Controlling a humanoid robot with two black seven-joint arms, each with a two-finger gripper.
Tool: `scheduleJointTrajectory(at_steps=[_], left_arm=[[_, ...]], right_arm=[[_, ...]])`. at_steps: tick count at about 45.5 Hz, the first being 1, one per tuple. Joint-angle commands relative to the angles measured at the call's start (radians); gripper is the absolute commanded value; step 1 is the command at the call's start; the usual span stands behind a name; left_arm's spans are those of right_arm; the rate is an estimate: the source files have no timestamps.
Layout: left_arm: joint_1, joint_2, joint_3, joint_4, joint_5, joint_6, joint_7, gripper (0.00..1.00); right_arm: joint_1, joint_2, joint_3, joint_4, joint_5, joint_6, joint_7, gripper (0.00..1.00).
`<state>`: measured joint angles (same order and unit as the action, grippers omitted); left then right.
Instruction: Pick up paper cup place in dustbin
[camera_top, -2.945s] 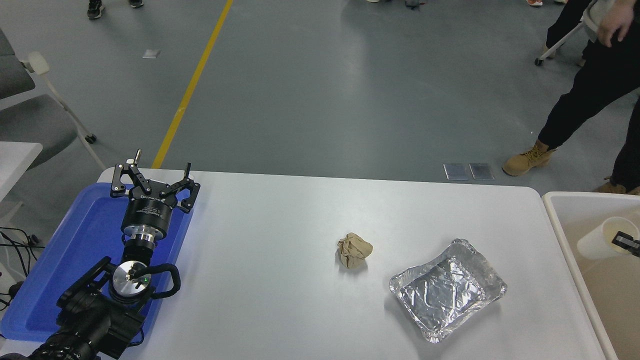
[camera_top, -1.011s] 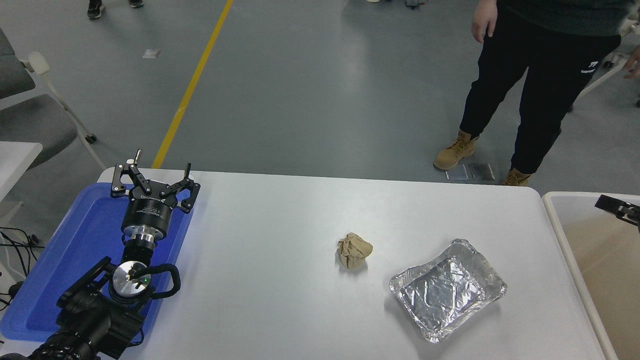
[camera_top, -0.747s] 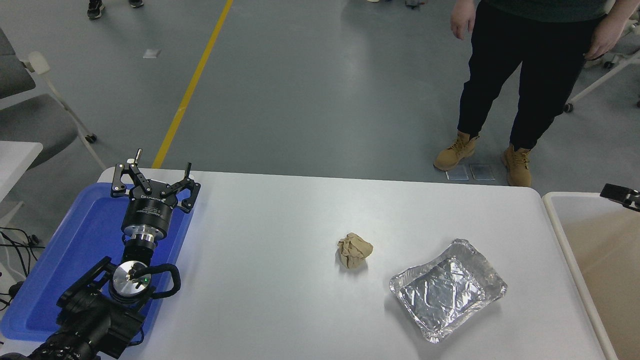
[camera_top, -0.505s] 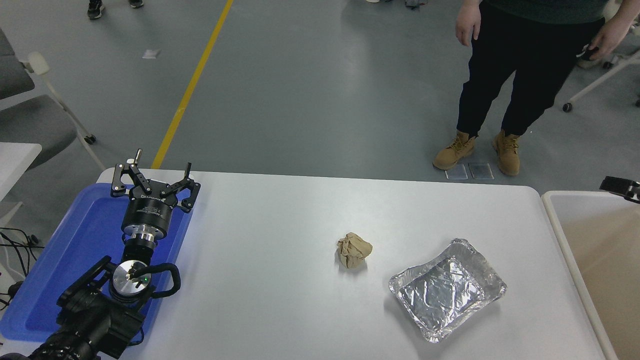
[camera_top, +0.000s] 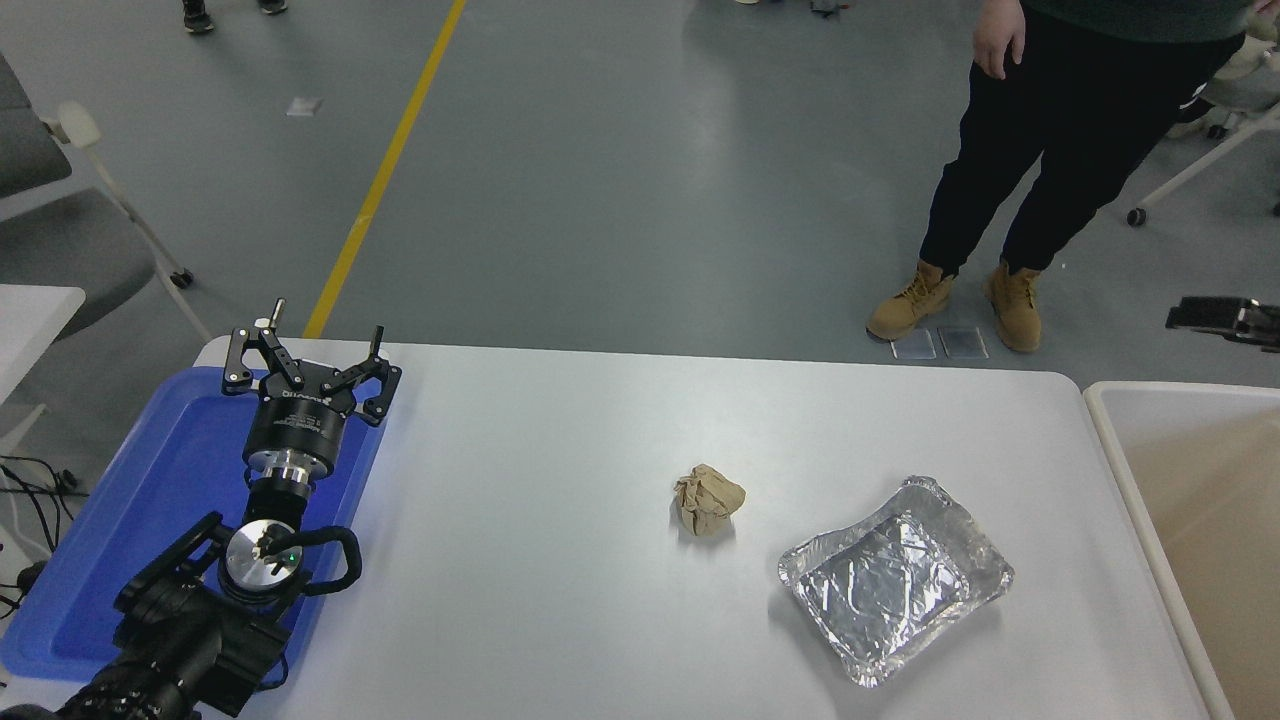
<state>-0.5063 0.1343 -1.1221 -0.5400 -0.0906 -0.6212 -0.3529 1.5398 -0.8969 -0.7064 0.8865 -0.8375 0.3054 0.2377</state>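
Your right gripper (camera_top: 1215, 315) pokes in at the right edge, above the bin's (camera_top: 1110, 440) far rim; you cannot tell how its jaws stand. No cup shows anywhere you can see. Your left gripper (camera_top: 305, 345) sits parked over the blue tray (camera_top: 150, 480), jaws spread. A paper ball (camera_top: 708, 499) and foil tray (camera_top: 895, 580) lie on the table (camera_top: 560, 450).

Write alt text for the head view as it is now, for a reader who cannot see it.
A white table holds a crumpled brown paper ball and an empty foil tray; no paper cup is visible. The left gripper is parked, open, over a blue tray. The right gripper pokes in above the cream dustbin; a person stands beyond.
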Motion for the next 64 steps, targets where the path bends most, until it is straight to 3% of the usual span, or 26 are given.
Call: scheduleJointTrajectory(at_steps=[1, 8, 16, 23, 33, 45, 56, 64], left_arm=[[0.000, -0.001, -0.001, 0.000, 0.000, 0.000, 0.002, 1.00], [0.000, 0.001, -0.001, 0.000, 0.000, 0.000, 0.000, 1.00], [0.000, 0.001, 0.001, 0.000, 0.000, 0.000, 0.000, 1.00], [0.000, 0.001, -0.001, 0.000, 0.000, 0.000, 0.002, 1.00], [0.000, -0.001, -0.001, 0.000, 0.000, 0.000, 0.002, 1.00], [0.000, 0.001, -0.001, 0.000, 0.000, 0.000, 0.002, 1.00], [0.002, 0.001, -0.001, 0.000, 0.000, 0.002, 0.000, 1.00], [0.000, 0.001, 0.001, 0.000, 0.000, 0.002, 0.000, 1.00]], right_arm=[[0.219, 0.022, -0.197, 0.170, 0.000, 0.011, -0.003, 1.00], [0.405, 0.143, -0.401, 0.256, 0.020, 0.008, 0.000, 1.00], [0.519, 0.291, -0.551, 0.299, 0.207, 0.012, 0.003, 1.00], [0.585, 0.380, -0.613, 0.373, 0.253, 0.018, 0.006, 1.00], [0.692, 0.397, -0.601, 0.517, 0.285, 0.210, 0.008, 1.00], [0.787, 0.389, -0.510, 0.589, 0.425, 0.383, 0.008, 1.00], [0.801, 0.429, -0.464, 0.614, 0.681, 0.397, 0.006, 1.00], [0.810, 0.432, -0.479, 0.678, 0.704, 0.388, 0.005, 1.00]])
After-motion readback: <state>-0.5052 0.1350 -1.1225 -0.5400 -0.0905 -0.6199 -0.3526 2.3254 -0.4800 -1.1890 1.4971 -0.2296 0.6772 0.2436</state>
